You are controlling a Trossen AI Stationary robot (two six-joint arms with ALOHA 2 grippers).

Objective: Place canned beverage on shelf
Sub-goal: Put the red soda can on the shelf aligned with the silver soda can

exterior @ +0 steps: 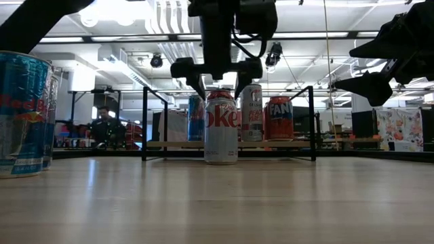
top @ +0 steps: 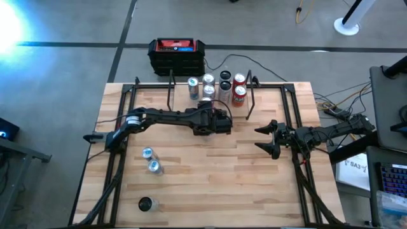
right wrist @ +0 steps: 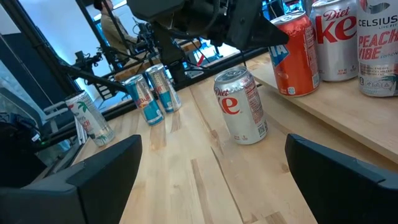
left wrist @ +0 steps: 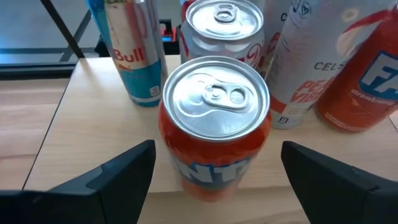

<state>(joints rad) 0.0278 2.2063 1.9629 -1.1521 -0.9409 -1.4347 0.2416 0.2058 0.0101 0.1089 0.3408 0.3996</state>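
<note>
While the desk [top: 210,178] carries several stray cans, the shelf [left wrist: 106,137] at its far side already holds a row, and the orange can [left wrist: 214,99] stands upright on the board near its front edge. The left tool [left wrist: 217,152] straddles it, jaws wide, with a gap on either side. The step looks like letting go: draw back level and straight, brushing neither the orange can nor the silver can [left wrist: 224,25] behind it. The right tool [top: 266,140] waits wide open over the desk's right side.

"Red Bull" on the blue can [left wrist: 134,53], "CELSIUS PEACH VIBE" on the white can [right wrist: 380,46].
</note>
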